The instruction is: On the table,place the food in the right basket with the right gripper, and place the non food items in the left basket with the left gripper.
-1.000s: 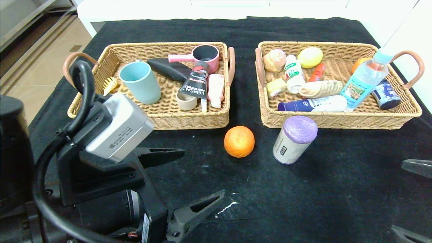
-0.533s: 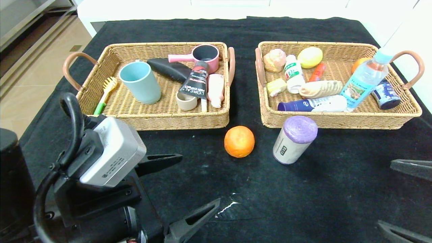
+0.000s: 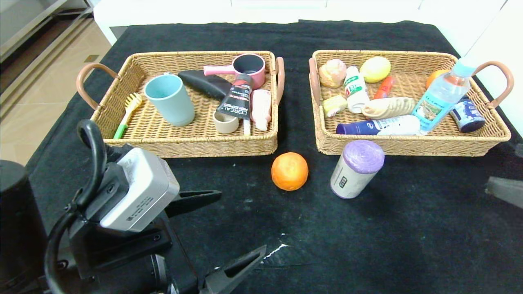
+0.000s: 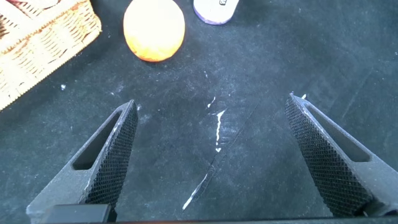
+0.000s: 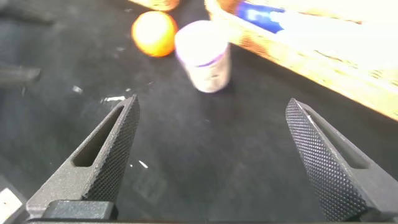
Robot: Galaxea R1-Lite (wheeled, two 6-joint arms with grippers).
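Black cloth covered the table, and on it the orange served as my landmark, lying bare just in front of the gap between the two wicker baskets. Behind it to the left stood the left basket, holding a teal cup, a tube, a pink pan and a small brush. Behind it to the right stood the right basket, with a water bottle, a lemon and other packets inside. Just right of the orange, apart from it, a purple-topped roll of bags stood upright just in front of the right basket.

My left pincer hung well in front of the orange and to its left, jaws spread wide, nothing between them; from its wrist the orange lay beyond the fingertips. My right pincer was well to the right of the orange, also spread wide and empty, with the roll and the orange ahead of it.
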